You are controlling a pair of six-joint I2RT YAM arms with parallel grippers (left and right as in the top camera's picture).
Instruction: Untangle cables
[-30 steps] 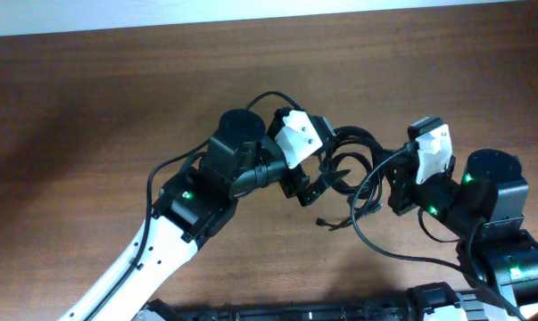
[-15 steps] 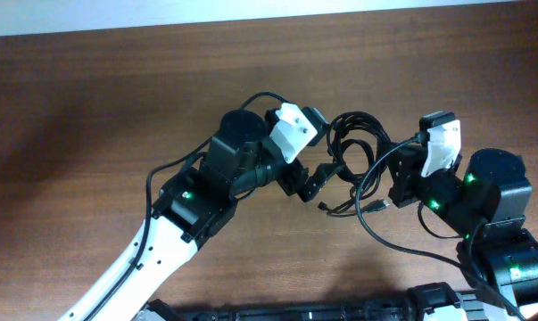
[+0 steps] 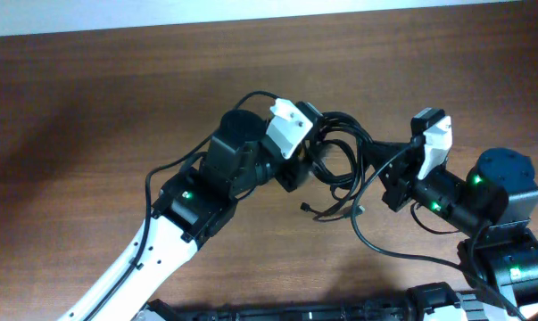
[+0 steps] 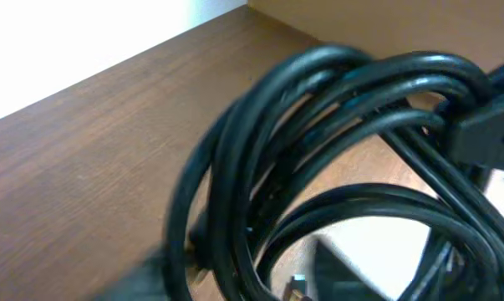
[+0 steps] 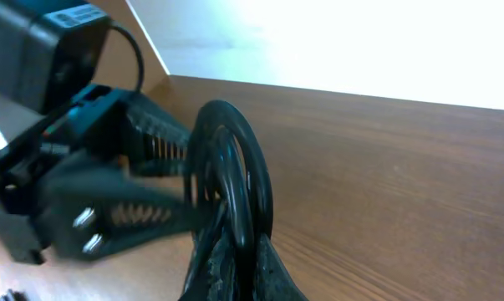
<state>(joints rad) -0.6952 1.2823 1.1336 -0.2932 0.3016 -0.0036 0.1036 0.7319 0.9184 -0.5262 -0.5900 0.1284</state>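
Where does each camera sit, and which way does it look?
Overhead: above the table, looking down; both arms show, left gripper and right gripper at the cables.
Left wrist: on the left arm, close on the cables; own fingers unclear.
Right wrist: on the right arm, facing the left gripper.
Shared: all three see the cables.

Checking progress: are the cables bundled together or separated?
Bundled together. The cables form one coil of overlapping loops, held between the left gripper and right gripper; plug ends dangle below.

The worktop (image 3: 90,107) is dark brown wood grain, ending at a pale strip (image 3: 161,13) along its far edge. Whether the cables (image 3: 340,165) touch it with their hanging plugs (image 3: 309,209) cannot be told.
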